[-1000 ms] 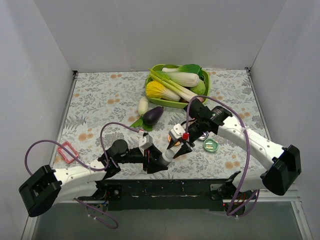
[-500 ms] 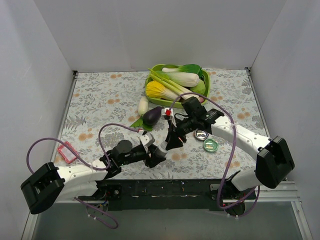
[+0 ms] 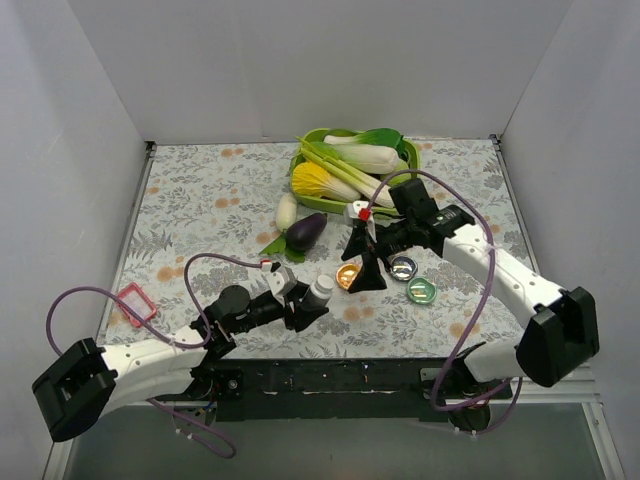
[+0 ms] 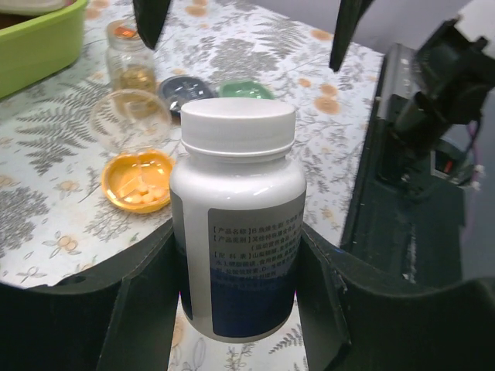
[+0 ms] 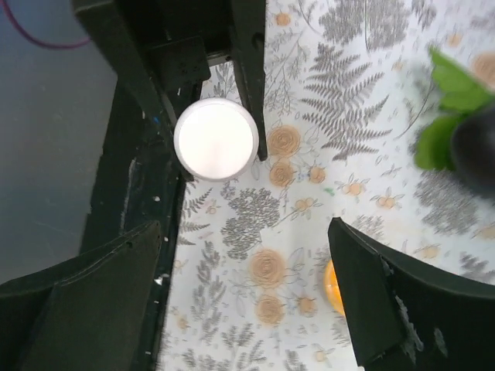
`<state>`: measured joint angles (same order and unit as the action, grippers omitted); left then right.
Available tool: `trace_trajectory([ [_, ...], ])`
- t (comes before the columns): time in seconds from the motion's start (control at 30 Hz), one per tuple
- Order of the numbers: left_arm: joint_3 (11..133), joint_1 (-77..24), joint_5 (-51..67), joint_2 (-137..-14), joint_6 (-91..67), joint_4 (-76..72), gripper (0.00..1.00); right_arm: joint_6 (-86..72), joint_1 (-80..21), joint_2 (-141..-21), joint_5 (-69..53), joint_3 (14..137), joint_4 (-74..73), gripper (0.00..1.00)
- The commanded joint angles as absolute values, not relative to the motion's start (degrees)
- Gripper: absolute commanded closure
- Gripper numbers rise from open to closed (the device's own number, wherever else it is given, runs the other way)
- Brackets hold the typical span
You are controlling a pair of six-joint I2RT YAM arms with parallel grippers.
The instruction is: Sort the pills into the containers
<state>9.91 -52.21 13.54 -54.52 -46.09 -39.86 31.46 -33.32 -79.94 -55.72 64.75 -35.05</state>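
Our left claw (image 4: 236,305) clamps the white pill bottle (image 4: 238,201) mid-body, upright, near the orange dish (image 4: 139,182) on the table (image 3: 200,200); our right claw (image 5: 244,309) gapes wide, empty. We judge the bottle light, stiff, slick: grip the cap (image 4: 238,124)

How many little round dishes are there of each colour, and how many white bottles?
orange dish: 1
dark blue dish: 1
green dish: 1
white bottle: 1
Total: 4
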Motion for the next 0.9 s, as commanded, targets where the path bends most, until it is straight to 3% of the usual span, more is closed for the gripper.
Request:
trace_trajectory([
  [0.0, 9.7, -52.0, 23.5, -49.0, -47.3, -36.1, 1.00, 58.1, -33.5, -72.6, -61.6, 64.6, -42.0, 0.04],
  [0.1, 10.5, -52.0, 28.1, -47.1, -48.9, -34.3, 1.00, 64.5, -33.5, -70.4, -63.8, 63.0, -43.7, 0.02],
  [0.4, 11.4, -52.1, 35.3, -48.4, -54.8, -37.0, 1.00, 92.9, -34.8, -78.5, -68.8, 69.7, -68.9, 0.03],
  [0.87, 14.5, -52.1, 39.6, -54.7, -55.7, -39.7, 1.00, 84.9, -42.2, -78.6, -61.4, 70.7, -58.4, 0.05],
])
